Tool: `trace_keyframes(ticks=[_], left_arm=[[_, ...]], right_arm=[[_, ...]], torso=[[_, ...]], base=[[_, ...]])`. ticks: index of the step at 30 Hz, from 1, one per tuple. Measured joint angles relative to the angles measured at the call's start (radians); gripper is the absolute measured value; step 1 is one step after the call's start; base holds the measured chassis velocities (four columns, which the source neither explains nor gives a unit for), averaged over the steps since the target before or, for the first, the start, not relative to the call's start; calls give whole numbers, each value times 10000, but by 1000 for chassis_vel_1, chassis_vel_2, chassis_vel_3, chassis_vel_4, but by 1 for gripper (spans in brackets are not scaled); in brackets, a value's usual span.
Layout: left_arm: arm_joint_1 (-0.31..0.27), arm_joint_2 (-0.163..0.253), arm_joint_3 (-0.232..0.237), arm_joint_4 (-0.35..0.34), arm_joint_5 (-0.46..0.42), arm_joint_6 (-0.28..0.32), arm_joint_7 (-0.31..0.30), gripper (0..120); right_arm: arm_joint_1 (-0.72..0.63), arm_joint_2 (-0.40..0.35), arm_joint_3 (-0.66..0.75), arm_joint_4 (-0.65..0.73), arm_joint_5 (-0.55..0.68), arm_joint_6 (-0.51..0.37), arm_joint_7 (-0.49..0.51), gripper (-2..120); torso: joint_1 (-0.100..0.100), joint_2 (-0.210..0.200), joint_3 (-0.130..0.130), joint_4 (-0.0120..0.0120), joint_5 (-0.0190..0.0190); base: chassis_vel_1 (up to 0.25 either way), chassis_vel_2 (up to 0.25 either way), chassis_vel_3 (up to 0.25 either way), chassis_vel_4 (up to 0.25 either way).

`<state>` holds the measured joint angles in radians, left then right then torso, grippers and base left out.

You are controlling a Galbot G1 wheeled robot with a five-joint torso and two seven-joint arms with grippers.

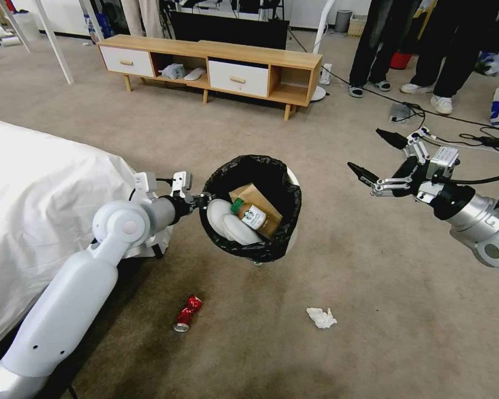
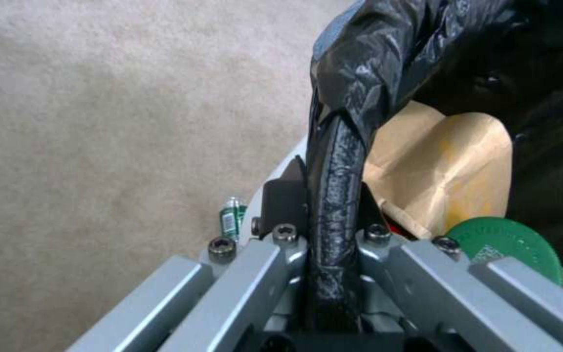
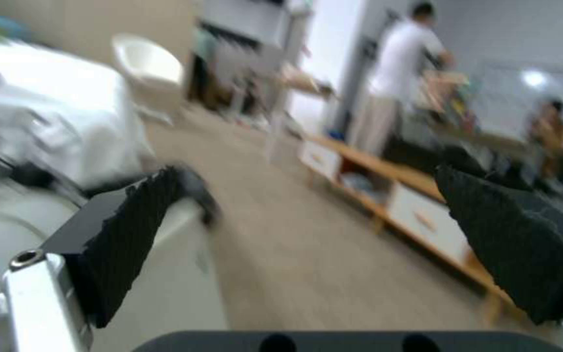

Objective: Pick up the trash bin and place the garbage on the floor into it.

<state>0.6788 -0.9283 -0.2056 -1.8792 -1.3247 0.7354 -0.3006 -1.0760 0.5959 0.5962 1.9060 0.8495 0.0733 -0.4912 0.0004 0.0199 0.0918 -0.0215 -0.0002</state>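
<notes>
I hold the small round white plastic trash bin (image 1: 291, 183), lined with a crinkled black bag, above the beige short-pile carpet floor (image 1: 371, 288) with my left gripper (image 1: 200, 199); its jaws are clamped on the bag-covered rim at the side nearest the white-sheeted bed (image 1: 33, 188). In the left wrist view the rim passes between the closed pads. Inside the bin lie a brown paper bag (image 1: 258, 199), a green-capped bottle (image 1: 249, 215) and white round items. My right gripper (image 1: 378, 156) hangs in the air to the right of the bin, jaws spread wide and empty. On the floor in front of the bin lie a crushed red can (image 1: 187, 313) and, well apart from it, a crumpled white tissue (image 1: 321, 317).
</notes>
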Motion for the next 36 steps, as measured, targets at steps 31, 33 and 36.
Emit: trace_keyframes(ticks=[31,33,36], left_arm=[[258,871,-1804,-610,-296,0,-442,2],[259,862,-1817,-609,-298,1,-444,2],[296,806,-1848,-614,-299,0,-445,2]], right_arm=[[425,389,-5813,-628,354,-5291,5917,100],[427,366,-5961,-674,346,-5291,5909,100],[419,330,-6430,-915,203,-5221,5864,100]], torso=[[0,0,1,1,1],[0,0,0,0,1],[0,0,0,0,1]], base=[[0,0,0,0],[0,0,0,0],[0,0,0,0]])
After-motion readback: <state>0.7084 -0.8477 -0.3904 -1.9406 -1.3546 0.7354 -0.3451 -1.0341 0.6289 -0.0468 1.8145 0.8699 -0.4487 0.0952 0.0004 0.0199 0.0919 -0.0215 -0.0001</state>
